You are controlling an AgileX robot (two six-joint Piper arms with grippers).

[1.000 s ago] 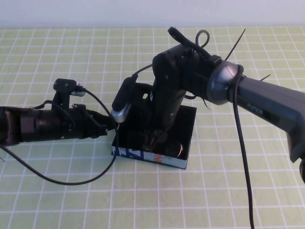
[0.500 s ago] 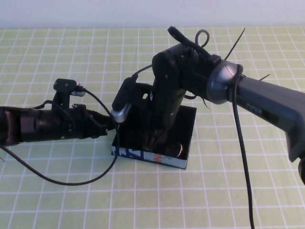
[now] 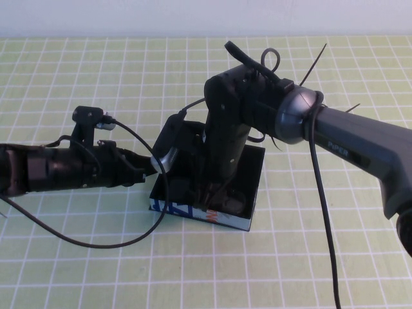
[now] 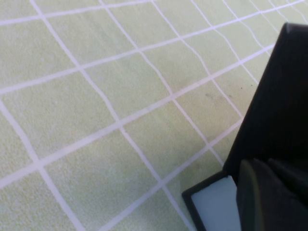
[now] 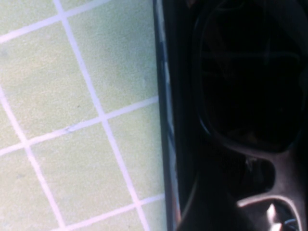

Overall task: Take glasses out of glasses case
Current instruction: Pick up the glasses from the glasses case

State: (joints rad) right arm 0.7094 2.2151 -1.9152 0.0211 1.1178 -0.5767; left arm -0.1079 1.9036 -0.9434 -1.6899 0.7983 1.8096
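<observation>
The glasses case (image 3: 193, 211) lies open in the middle of the green grid cloth, a black box whose white-blue printed front side faces me. The glasses (image 3: 234, 205) lie inside it; in the right wrist view a dark lens (image 5: 245, 82) and the bridge fill the frame beside the case wall (image 5: 166, 120). My right gripper (image 3: 212, 192) reaches steeply down into the case, right over the glasses. My left gripper (image 3: 150, 167) lies low against the case's left end, where the black wall (image 4: 279, 96) and a pale panel (image 4: 211, 207) show close up.
Black cables (image 3: 328, 212) loop from both wrists over the cloth (image 3: 96, 238) in front of the left arm and down beside the right arm. A white wall runs along the table's far edge.
The right wrist has dipped and leaned a little lower into the case. The case's front has shifted slightly left. The left arm has stayed put.
</observation>
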